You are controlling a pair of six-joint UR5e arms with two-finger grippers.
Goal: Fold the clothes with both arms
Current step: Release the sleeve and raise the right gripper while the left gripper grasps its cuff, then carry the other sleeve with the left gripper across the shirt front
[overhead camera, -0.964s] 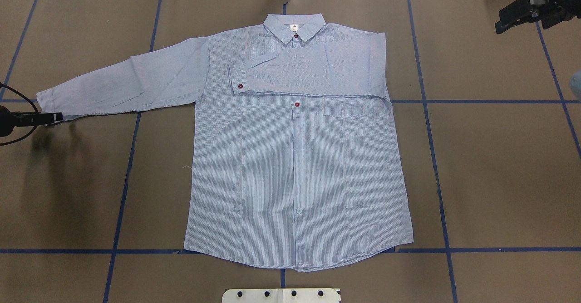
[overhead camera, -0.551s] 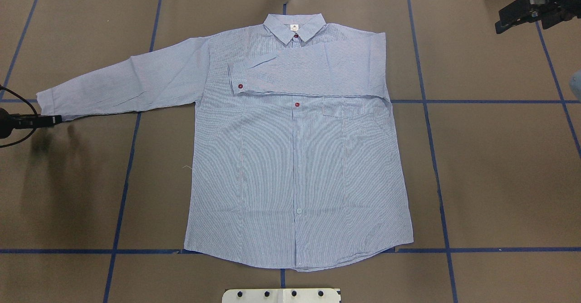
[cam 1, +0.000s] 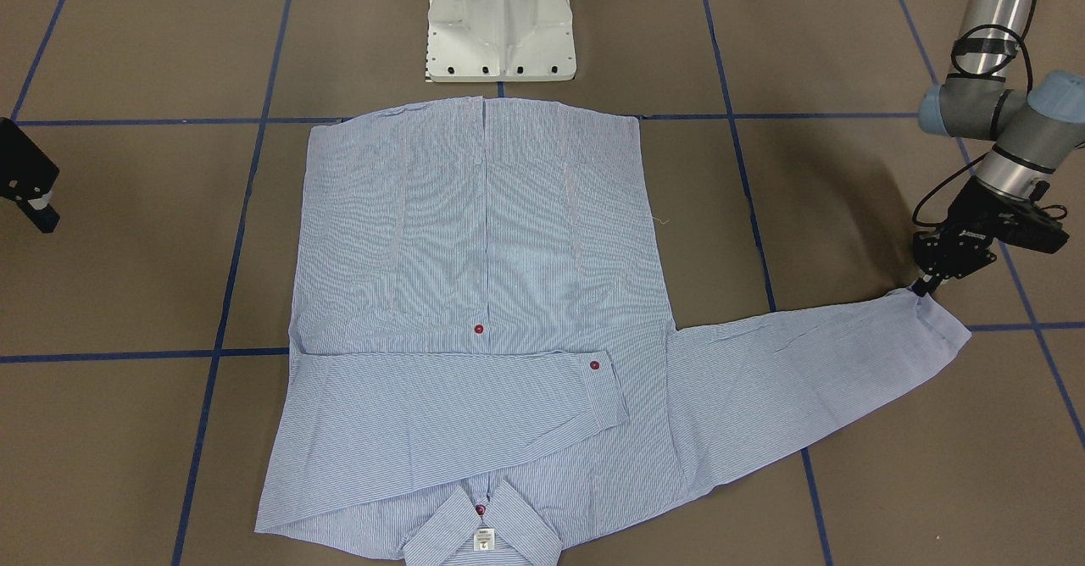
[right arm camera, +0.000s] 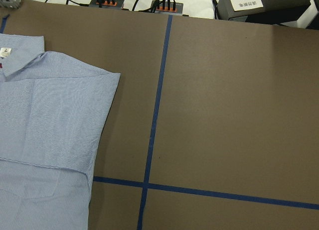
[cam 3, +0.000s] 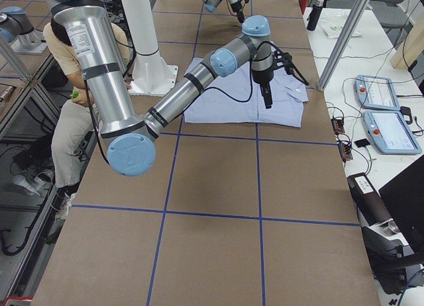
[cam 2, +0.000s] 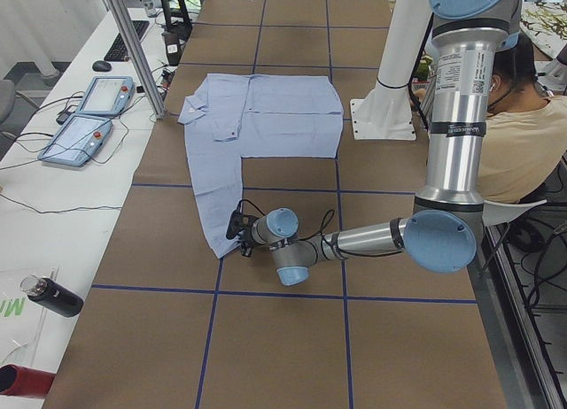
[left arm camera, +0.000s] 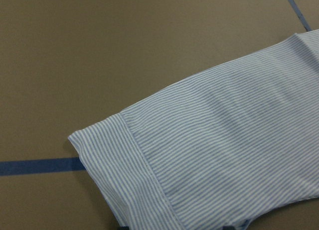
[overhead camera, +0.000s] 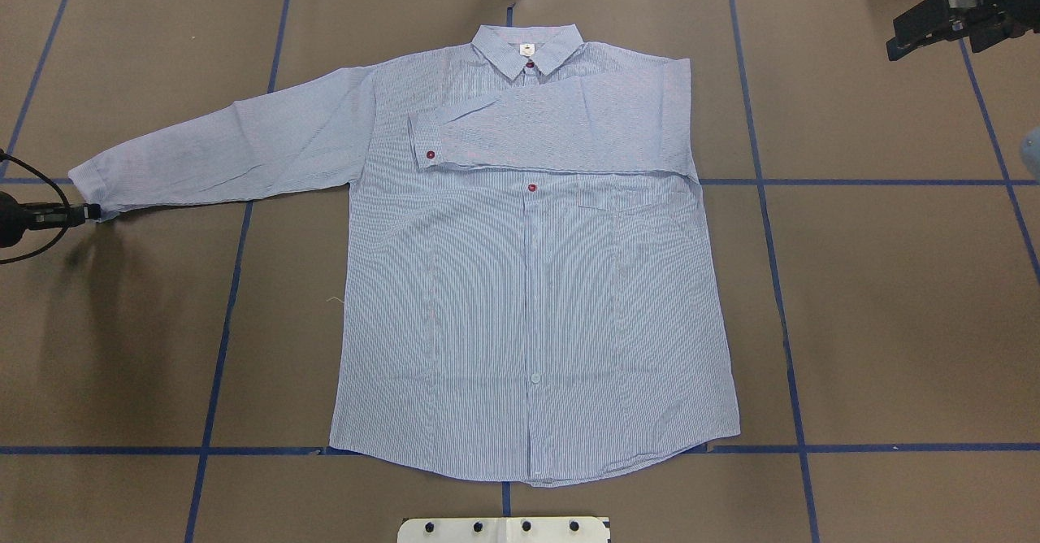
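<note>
The striped shirt (overhead camera: 528,283) lies flat, front up, collar at the far edge. One sleeve is folded across the chest (overhead camera: 552,132). The other sleeve stretches out to the overhead view's left. My left gripper (overhead camera: 91,213) is low at that sleeve's cuff (left arm camera: 149,190) and shut on its near corner; it also shows in the front view (cam 1: 921,288). My right gripper (overhead camera: 898,39) hovers beyond the shirt's far right, away from it and empty. Its jaws look open. The right wrist view shows the shirt's shoulder (right arm camera: 45,115) and bare table.
Blue tape lines (overhead camera: 780,283) grid the brown table. The white pedestal base (cam 1: 500,24) stands at the hem side. Control tablets (cam 2: 89,117) and a bottle (cam 2: 53,296) sit on the side bench. A seated person (cam 2: 532,135) is behind the robot.
The cuff end of the outstretched sleeve has shifted slightly toward the shirt, and its corner now is pinched between the left gripper's fingertips. The right arm has not moved.
</note>
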